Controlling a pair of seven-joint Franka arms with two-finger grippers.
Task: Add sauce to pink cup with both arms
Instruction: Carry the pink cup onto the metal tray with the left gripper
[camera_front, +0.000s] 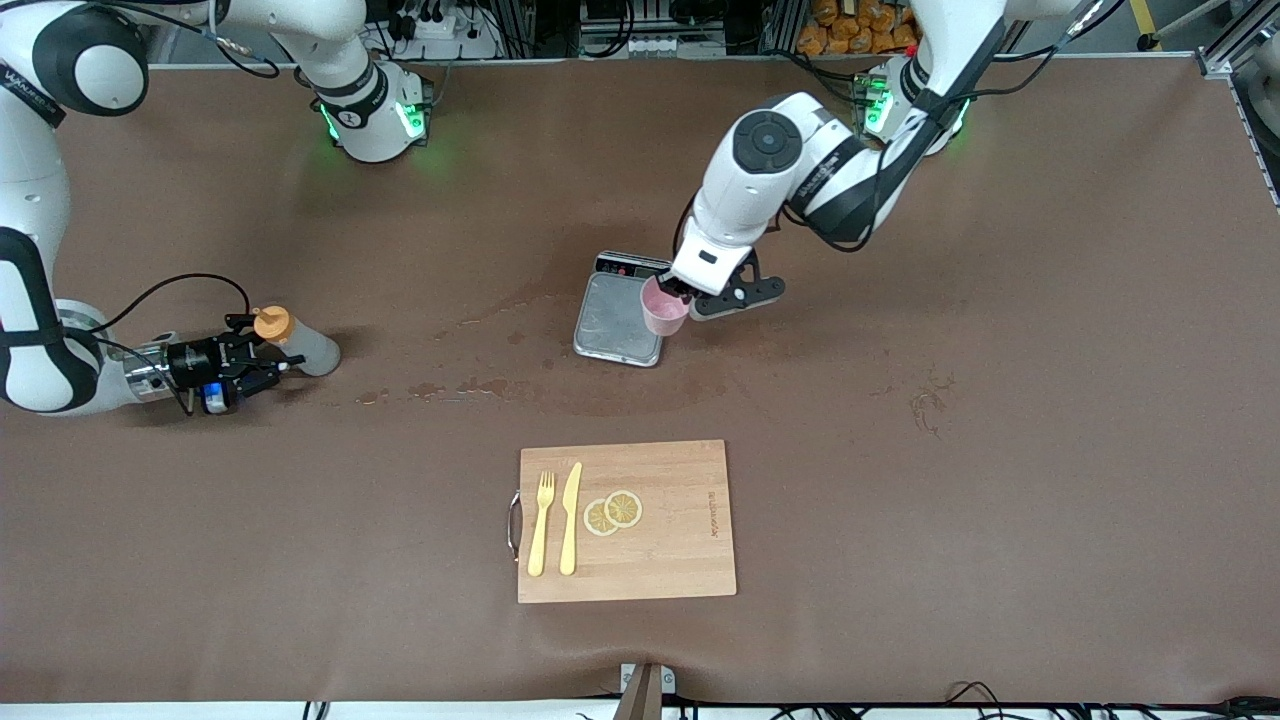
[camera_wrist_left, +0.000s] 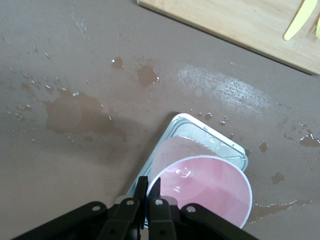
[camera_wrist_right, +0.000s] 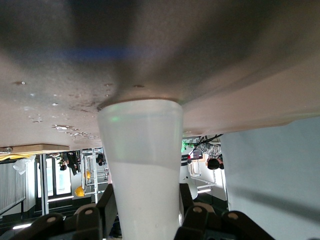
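Step in hand: I judge this to be the pick-up stage; no sauce has gone into the cup yet, as far as I can see.

My left pincer (camera_front: 678, 293): pinched tight on the rim of the pink cup (camera_front: 662, 309); the left wrist view shows my fingers (camera_wrist_left: 141, 192) nipping the cup's edge, with the cup's mouth facing that camera.

Pink cup: held over the steel scale (camera_front: 617, 318), at the scale's edge toward my left arm's end of the table. Its base hangs well clear of the plate.

My right pincer (camera_front: 268, 358): low at the right arm's end of the table, fingers (camera_wrist_right: 107, 205) narrowed on either side of the sauce (camera_front: 298, 340). The right wrist view shows them flanking the bottle's body; whether they press it yet I cannot tell.

Sauce: standing on the table, orange nozzle up, well apart from the cup and scale.

Table: brown, with wet patches and drops between bottle and scale.

Cutting board (camera_front: 626, 521): near the front-camera edge, carrying a fork (camera_front: 541, 523), a knife (camera_front: 571, 517) and two lemon slices (camera_front: 613, 512).

Next move: firm my right grip, lift the bottle, carry it toward the cup, tip the nozzle over the mouth. My left must set the cup down on the scale and let go.
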